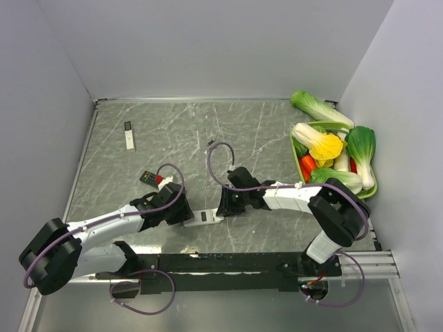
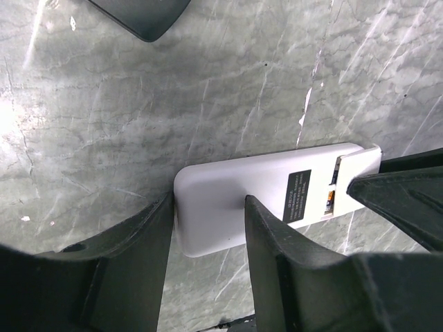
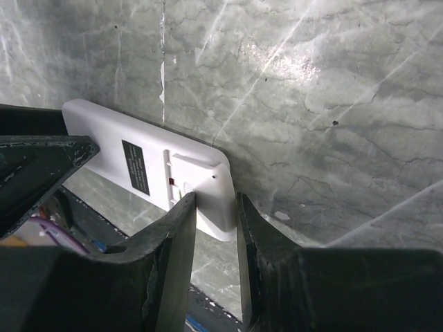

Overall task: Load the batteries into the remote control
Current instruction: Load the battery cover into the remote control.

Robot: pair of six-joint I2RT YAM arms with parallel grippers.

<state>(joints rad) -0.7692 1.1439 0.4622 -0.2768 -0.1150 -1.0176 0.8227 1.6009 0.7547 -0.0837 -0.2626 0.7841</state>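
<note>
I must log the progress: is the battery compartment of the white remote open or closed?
Open. The white remote lies back-up between both grippers' fingers, and the compartment shows a narrow gap, with the cover still on and slid partly open. Batteries inside: cannot tell.

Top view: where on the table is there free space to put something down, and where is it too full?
Free: the wide middle of the table, between the small white remote and the vegetable basket. Crowded: the near centre, where both grippers, left and right, meet at the white remote, and the black remote beside the left arm.
</note>
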